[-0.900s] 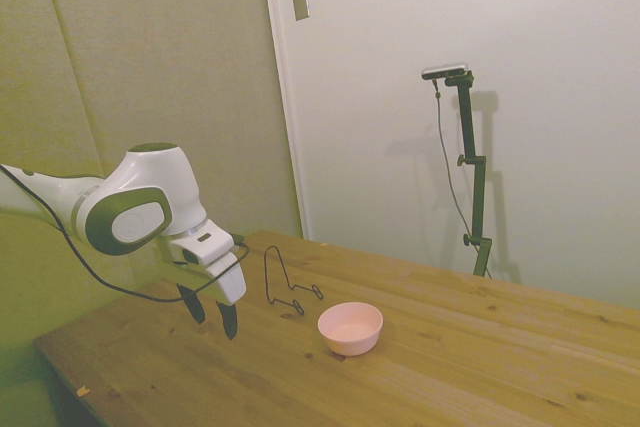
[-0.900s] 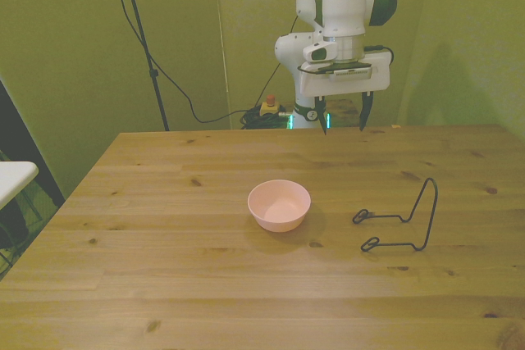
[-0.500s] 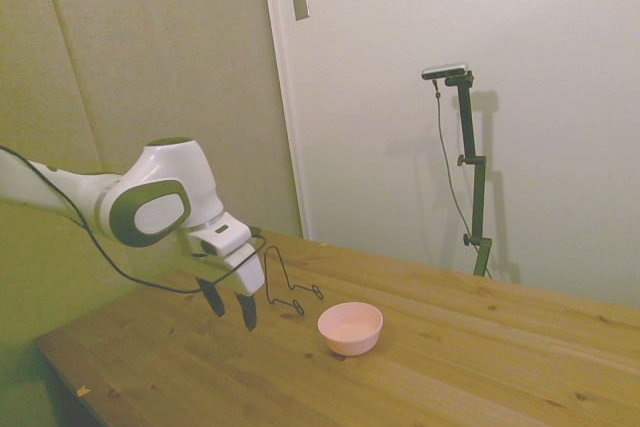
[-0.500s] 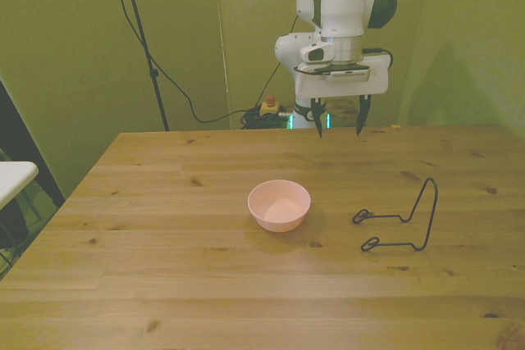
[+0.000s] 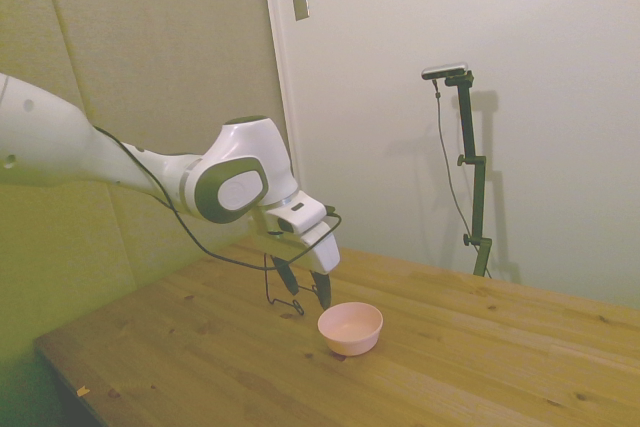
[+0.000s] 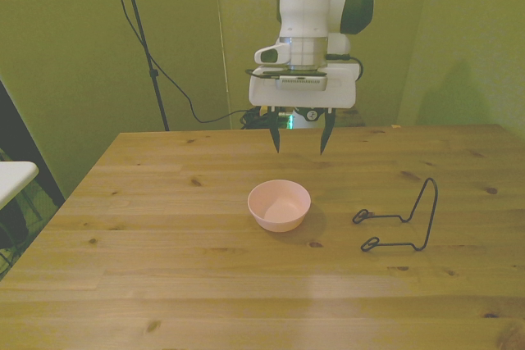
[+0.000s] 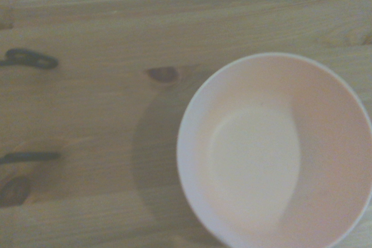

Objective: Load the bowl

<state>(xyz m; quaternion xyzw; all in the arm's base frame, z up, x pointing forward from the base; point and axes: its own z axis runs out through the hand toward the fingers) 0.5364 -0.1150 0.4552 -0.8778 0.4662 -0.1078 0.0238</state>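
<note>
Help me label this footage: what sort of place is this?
Probably a robot lab or test room: a white robot arm over a bare wooden table holding only a small pale pink plastic bowl and a thin black wire rack.

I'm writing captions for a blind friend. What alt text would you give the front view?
A white robot arm holds its open gripper, fingers pointing down, above a wooden table, just behind an empty pale pink bowl near the table's middle. A thin black wire rack stands on the table toward the front view's right, apart from the bowl.
</note>
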